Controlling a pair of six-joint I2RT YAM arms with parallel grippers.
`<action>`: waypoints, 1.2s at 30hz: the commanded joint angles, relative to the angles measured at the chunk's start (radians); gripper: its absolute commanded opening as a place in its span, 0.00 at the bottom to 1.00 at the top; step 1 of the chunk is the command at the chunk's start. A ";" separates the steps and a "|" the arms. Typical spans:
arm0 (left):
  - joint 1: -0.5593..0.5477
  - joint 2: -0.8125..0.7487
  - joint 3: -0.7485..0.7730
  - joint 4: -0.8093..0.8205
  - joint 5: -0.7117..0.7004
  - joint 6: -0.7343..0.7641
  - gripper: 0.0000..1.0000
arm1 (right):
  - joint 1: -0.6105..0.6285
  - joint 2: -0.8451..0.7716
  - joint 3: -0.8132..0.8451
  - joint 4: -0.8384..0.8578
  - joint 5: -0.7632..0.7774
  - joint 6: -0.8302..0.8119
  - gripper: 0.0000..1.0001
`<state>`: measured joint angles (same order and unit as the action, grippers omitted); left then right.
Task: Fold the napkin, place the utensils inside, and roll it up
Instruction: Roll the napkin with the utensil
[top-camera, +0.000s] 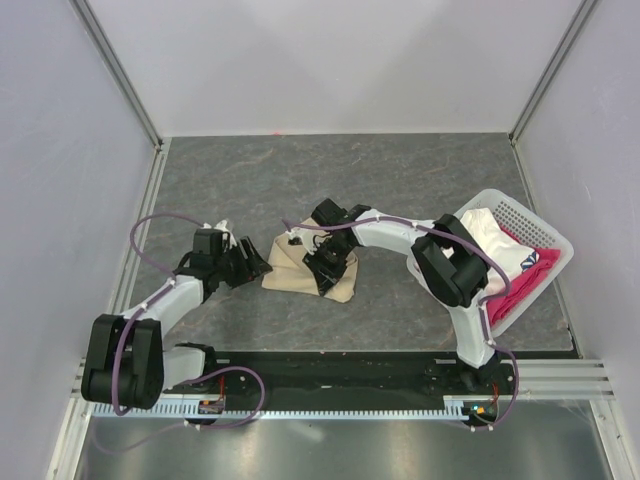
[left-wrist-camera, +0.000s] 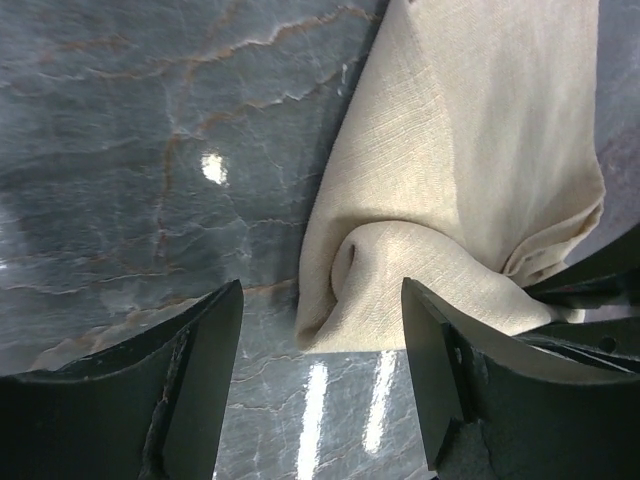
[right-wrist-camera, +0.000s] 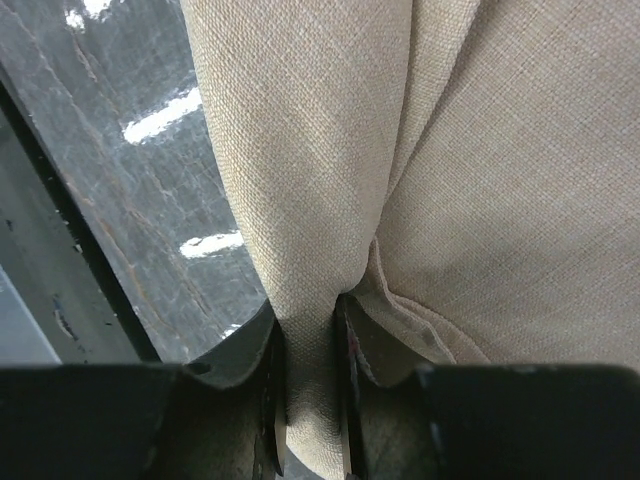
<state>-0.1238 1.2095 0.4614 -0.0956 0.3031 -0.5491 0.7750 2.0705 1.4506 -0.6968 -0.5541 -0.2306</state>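
The beige napkin (top-camera: 300, 268) lies bunched and folded on the grey table in the middle of the top view. My right gripper (top-camera: 325, 262) is over it and shut on a fold of the cloth (right-wrist-camera: 310, 300), pinched between both jaws. My left gripper (top-camera: 250, 262) is open and empty just left of the napkin; its jaws frame the napkin's rolled corner (left-wrist-camera: 400, 280) without touching it. The utensil is not in view.
A white perforated basket (top-camera: 545, 240) at the right holds white cloth (top-camera: 490, 235) and pink-red cloth (top-camera: 515, 290). White walls enclose the table on three sides. A black rail runs along the near edge.
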 joint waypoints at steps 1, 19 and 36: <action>0.004 0.033 -0.015 0.092 0.076 -0.023 0.72 | 0.007 0.069 -0.006 -0.086 -0.044 -0.004 0.20; 0.003 0.157 -0.009 0.135 0.156 -0.034 0.02 | -0.014 -0.013 0.025 0.017 0.074 0.060 0.48; 0.003 0.213 0.068 0.053 0.140 -0.018 0.02 | 0.299 -0.211 -0.185 0.336 0.660 -0.012 0.68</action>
<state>-0.1238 1.4075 0.5014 -0.0189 0.4511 -0.5835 1.0718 1.8030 1.2720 -0.4137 -0.0212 -0.2077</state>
